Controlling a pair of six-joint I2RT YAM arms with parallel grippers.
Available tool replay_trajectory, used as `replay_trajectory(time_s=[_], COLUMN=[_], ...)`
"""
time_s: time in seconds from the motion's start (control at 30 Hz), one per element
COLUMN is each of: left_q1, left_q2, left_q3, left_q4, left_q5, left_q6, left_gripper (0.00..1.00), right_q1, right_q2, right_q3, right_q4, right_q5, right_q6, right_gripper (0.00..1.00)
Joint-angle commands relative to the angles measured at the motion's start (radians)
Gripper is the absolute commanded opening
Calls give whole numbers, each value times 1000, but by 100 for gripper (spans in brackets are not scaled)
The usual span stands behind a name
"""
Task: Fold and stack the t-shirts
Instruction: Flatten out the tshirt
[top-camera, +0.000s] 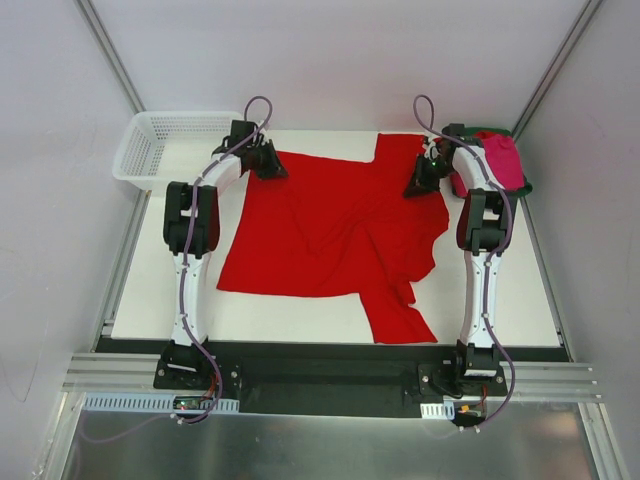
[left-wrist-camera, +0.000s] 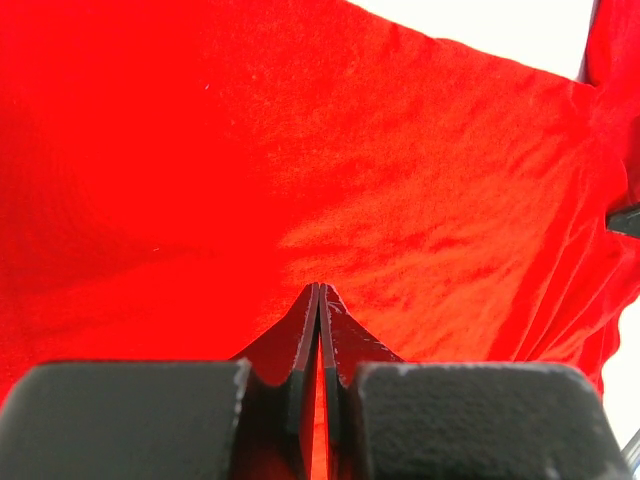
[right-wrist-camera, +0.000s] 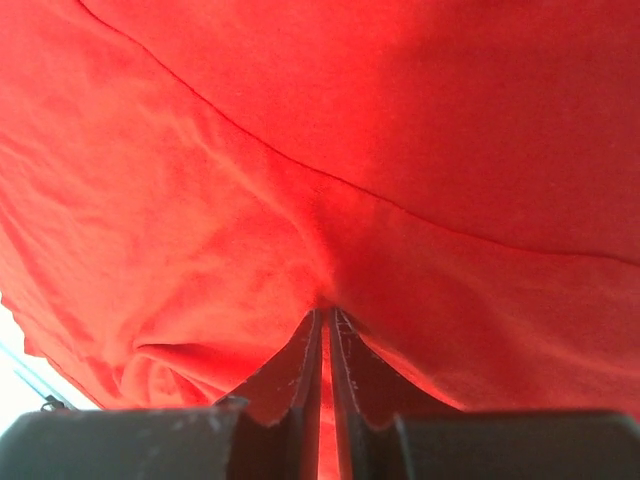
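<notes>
Clenched tight, the left hand (top-camera: 266, 163) hovers over the bright red cloth t-shirt (top-camera: 310, 235) by the table's (top-camera: 150, 300) far edge; right hand (top-camera: 420, 182) grips it. Shirt sprawls mid-table, smooth left, rumpled right, one sleeve toward the near edge.

Matt, creased red cloth t-shirt (top-camera: 320, 232)

Red t-shirt (top-camera: 320, 230) covers mid worktop (top-camera: 280, 320). Basket (top-camera: 150, 150) blocks far-left corner, shirt pile (top-camera: 500, 160) far-right. Right edge bare.
</notes>
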Motion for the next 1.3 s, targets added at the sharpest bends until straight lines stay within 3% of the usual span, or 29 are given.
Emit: replay_trajectory(time_s=[0.0, 0.47, 0.63, 0.77, 0.83, 1.03, 1.13, 1.27], left_q1=[13, 26, 29, 30, 29, 18, 1, -22], left_q2=[24, 66, 76, 60, 37, -164, -239, -304], left_q3=[38, 94, 104, 95, 75, -98, -179, -273], left_q4=[-11, -11, -11, -8, 3, 133, 149, 173], left_q5=[22, 29, 35, 65, 74, 91, 88, 94], left_q6=[-20, -37, -37, -18, 0, 25, 46, 51], left_gripper=[0, 0, 0, 0, 0, 0, 0, 0], right_q1=[3, 4, -23, -11, 18, 69, 81, 95], right_q2=[-28, 7, 7, -106, -233, -469, -540, -595], right_q3=[24, 136, 129, -41, -189, -383, -450, -468], right_q4=[-3, 0, 43, 221, 334, 466, 479, 387], right_q5=[120, 330, 299, 168, 195, 229, 234, 225], right_q6=[31, 121, 144, 115, 83, 43, 52, 65], right_gripper=[11, 13, 13, 13, 14, 22, 30, 31])
